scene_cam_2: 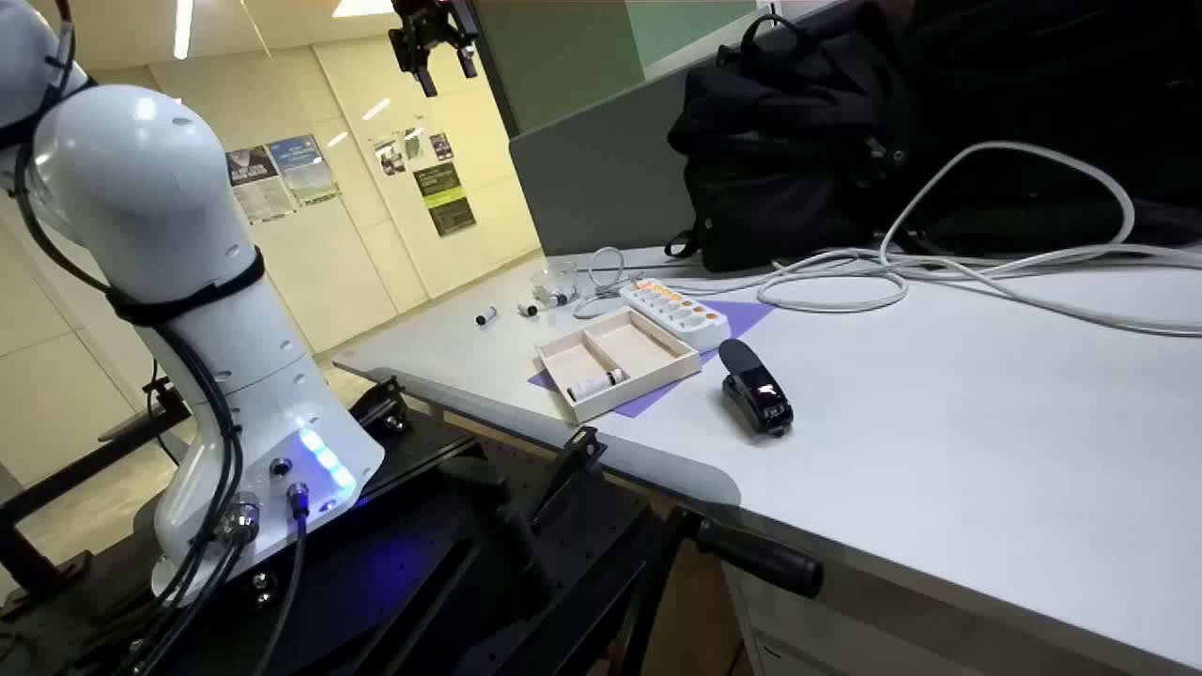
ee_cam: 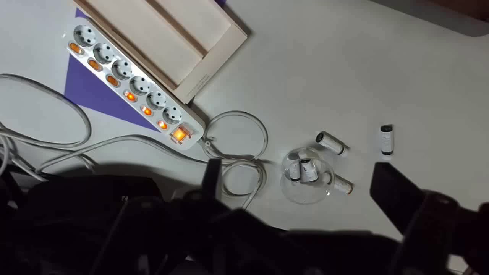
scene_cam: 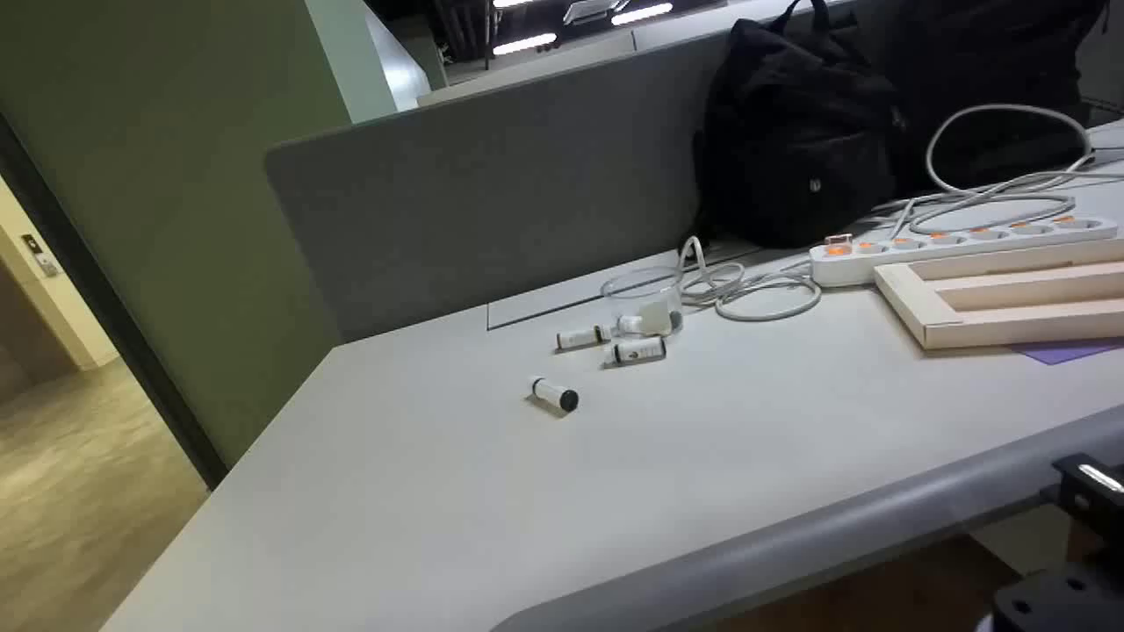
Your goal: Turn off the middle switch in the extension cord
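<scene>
The extension cord is a long white power strip, seen in both exterior views (scene_cam: 957, 248) (scene_cam_2: 697, 330) and at the upper left of the wrist view (ee_cam: 149, 84). It lies beside a pale wooden tray. In the wrist view, the square main switch (ee_cam: 179, 134) at one end glows orange. The three small switches nearest it glow, including one near the strip's middle (ee_cam: 130, 96). The three farther ones (ee_cam: 112, 80) look dull orange. My gripper (scene_cam_2: 448, 75) is high above the table. In the wrist view the gripper (ee_cam: 299, 172) is wide open and empty, with the strip off to its left.
The wooden tray (ee_cam: 219, 63) borders the strip and holds a small bottle (scene_cam_2: 593, 385). A clear cup (ee_cam: 305, 200) with small white bottles, some loose ones (ee_cam: 386, 140), and looping cable (ee_cam: 263, 133) lie nearby. A black stapler (scene_cam_2: 756, 390) and backpack (scene_cam_2: 779, 160) are on the table.
</scene>
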Controlling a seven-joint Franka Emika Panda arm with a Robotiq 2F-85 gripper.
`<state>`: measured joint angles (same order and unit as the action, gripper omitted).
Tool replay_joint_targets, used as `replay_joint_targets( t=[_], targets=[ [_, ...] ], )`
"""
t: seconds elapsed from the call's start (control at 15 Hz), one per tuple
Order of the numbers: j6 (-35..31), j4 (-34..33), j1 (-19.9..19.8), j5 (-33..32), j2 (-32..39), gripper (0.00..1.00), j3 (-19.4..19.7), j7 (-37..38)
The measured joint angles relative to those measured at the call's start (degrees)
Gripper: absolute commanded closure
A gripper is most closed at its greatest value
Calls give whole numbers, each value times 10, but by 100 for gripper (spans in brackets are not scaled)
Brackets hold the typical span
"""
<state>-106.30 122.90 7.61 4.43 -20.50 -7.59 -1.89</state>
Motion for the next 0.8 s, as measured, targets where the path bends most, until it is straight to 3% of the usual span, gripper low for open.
replay_joint_targets(
  t=[0.67, 0.8],
  targets=[
    [-1, 0, 0, 0, 0, 0, 0, 0],
    [-36, 8, -5, 16, 0, 0, 5, 9]
  ],
)
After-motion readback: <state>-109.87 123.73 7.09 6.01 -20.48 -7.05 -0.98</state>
